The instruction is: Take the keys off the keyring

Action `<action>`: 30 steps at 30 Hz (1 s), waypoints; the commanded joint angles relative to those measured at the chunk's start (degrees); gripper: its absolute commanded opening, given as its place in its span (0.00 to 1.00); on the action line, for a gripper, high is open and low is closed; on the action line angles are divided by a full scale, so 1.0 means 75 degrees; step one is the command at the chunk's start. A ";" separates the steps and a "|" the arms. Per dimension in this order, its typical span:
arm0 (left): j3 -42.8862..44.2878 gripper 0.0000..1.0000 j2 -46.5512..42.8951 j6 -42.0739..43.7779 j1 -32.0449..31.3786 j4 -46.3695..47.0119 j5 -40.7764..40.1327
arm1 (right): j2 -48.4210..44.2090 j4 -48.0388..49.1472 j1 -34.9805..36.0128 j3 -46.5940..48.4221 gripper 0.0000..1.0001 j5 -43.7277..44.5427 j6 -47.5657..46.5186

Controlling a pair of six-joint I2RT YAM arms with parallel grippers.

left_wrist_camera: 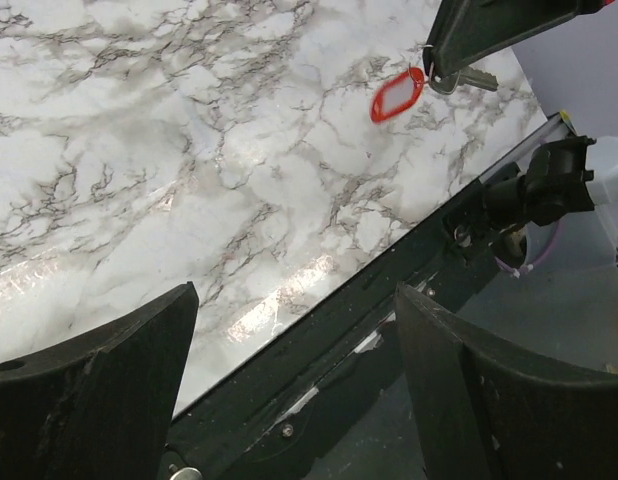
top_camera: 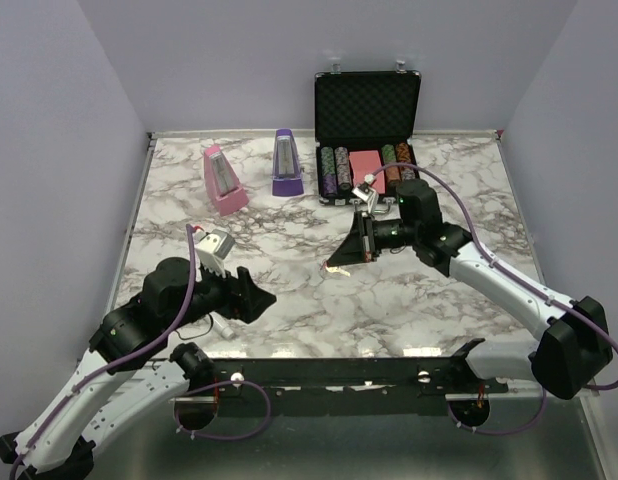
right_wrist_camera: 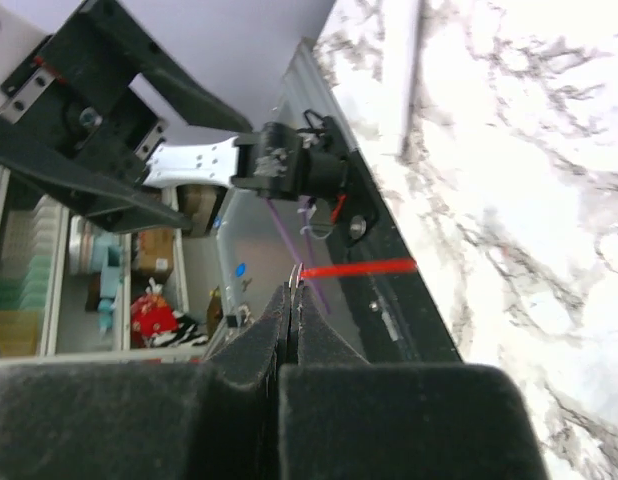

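My right gripper (top_camera: 341, 258) is shut on the thin metal ring of the keyring and holds it well above the marble. In the right wrist view the ring (right_wrist_camera: 298, 277) pokes out between the closed fingertips, and the red tag (right_wrist_camera: 361, 268) shows edge-on. In the left wrist view the red keyring tag (left_wrist_camera: 397, 96) hangs below a right fingertip (left_wrist_camera: 489, 25), with a silvery key (left_wrist_camera: 476, 78) beside it. My left gripper (top_camera: 257, 297) is open and empty, left of the keyring, over the table's front edge (left_wrist_camera: 294, 385).
An open black poker chip case (top_camera: 367, 105) with chip stacks and a pink card block (top_camera: 364, 163) stands at the back. A pink metronome (top_camera: 224, 180) and a purple one (top_camera: 286, 163) stand at the back left. The black front rail (left_wrist_camera: 389, 290) runs below my left gripper.
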 commanded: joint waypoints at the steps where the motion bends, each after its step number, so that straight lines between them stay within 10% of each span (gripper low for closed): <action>1: -0.0473 0.88 -0.0394 0.0043 0.0007 0.0286 -0.0251 | -0.0345 0.0946 -0.0031 -0.0541 0.01 0.0979 0.0418; 13: -0.0192 0.82 -0.1787 -0.1361 0.0007 0.0227 -0.0275 | -0.1879 0.2598 0.0121 -0.1338 0.01 0.0478 0.1928; 22: -0.0309 0.68 -0.2620 -0.2054 0.0007 0.0682 0.0614 | -0.2959 0.9313 0.0567 -0.3882 0.01 0.0441 0.6102; 30: -0.0708 0.59 -0.2165 -0.2124 0.0007 0.2815 0.1975 | -0.2643 0.6901 0.1807 -0.2582 0.01 0.0803 0.4333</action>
